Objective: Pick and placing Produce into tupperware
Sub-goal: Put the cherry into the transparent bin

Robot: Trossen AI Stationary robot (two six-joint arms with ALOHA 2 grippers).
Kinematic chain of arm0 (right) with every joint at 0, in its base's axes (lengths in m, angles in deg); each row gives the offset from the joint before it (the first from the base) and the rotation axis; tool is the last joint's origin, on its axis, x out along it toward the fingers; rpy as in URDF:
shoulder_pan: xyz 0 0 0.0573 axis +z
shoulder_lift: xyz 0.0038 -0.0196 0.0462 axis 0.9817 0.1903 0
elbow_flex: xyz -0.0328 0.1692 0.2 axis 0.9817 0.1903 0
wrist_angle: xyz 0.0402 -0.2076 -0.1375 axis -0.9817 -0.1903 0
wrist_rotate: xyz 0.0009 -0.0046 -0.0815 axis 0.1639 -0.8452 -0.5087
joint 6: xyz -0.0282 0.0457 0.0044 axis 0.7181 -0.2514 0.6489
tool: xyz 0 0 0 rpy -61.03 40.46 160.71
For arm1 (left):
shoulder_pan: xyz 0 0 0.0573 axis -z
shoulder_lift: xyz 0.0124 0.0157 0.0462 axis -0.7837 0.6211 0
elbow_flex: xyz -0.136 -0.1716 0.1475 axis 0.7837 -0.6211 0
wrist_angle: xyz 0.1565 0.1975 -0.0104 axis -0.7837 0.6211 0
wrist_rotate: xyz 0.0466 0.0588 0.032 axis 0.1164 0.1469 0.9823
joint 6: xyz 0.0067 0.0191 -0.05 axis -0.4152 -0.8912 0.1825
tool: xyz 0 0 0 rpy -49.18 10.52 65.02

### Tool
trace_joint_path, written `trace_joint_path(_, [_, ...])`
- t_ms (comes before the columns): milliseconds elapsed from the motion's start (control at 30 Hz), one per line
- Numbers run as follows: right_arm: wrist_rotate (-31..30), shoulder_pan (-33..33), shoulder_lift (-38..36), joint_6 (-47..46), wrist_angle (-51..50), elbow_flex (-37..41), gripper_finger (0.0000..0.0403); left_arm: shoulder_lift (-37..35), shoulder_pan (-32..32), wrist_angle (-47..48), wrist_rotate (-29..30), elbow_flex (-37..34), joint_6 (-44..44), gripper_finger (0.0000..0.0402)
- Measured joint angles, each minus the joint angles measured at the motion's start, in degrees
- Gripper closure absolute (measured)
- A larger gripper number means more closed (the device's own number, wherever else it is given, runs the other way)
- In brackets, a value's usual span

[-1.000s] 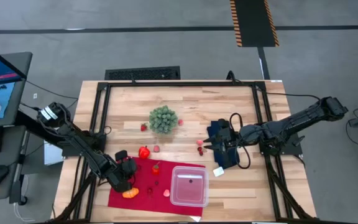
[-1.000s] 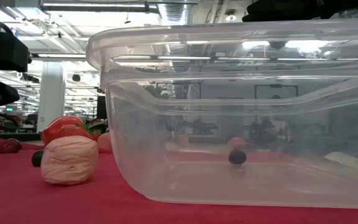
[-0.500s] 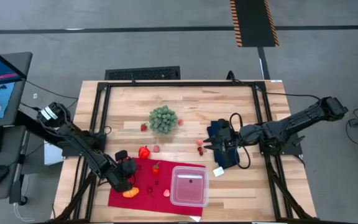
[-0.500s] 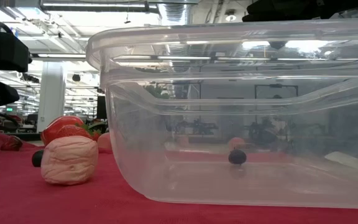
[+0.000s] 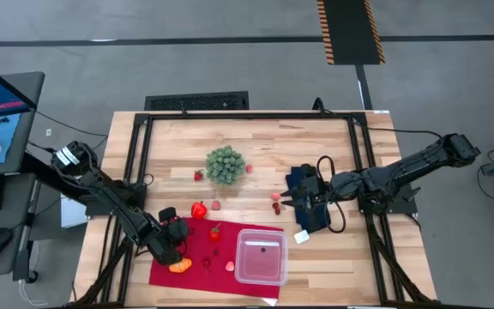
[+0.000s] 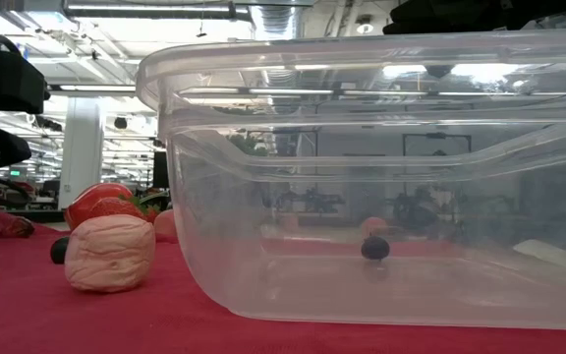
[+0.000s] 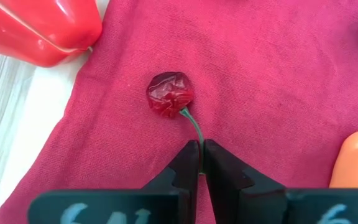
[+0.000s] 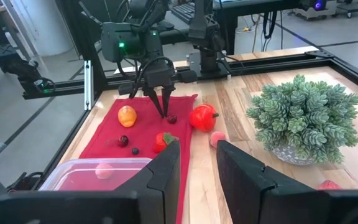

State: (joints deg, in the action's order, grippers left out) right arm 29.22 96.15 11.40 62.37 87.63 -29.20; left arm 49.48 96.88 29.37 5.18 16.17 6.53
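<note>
The clear tupperware (image 5: 262,256) stands on a red cloth (image 5: 197,276) with a small dark berry (image 6: 375,248) inside. On the cloth lie an orange oval (image 5: 179,267), a strawberry (image 5: 215,230), a pink bit (image 5: 229,266) and a small red cherry (image 7: 169,94). A red pepper (image 5: 199,209) sits at the cloth's far edge. My left gripper (image 7: 201,155) is over the cloth's left part, shut on the cherry. My right gripper (image 8: 197,165) hovers open over a dark blue cloth (image 5: 309,206), beside some red bits (image 5: 275,202). My left gripper pinches the cherry's thin green stem (image 7: 195,129) at its free end, between the two fingertips (image 7: 188,157). The fingers come from above, slanting down. The cherry's red ball lies on the red cloth just ahead of the fingertips.
A green bushy ball (image 5: 225,164) stands on the far middle of the table with a small red piece (image 5: 199,176) beside it. A pink bit (image 5: 216,206) lies on bare wood. A black frame (image 5: 247,116) runs round the table's edges.
</note>
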Motion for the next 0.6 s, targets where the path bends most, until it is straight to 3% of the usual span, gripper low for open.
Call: trace_joint_path(600, [0.0, 0.0, 0.0, 0.0, 0.0, 0.0, 0.0274, -4.9, 0.0, 1.1, 2.8, 0.0, 0.4, 0.0374])
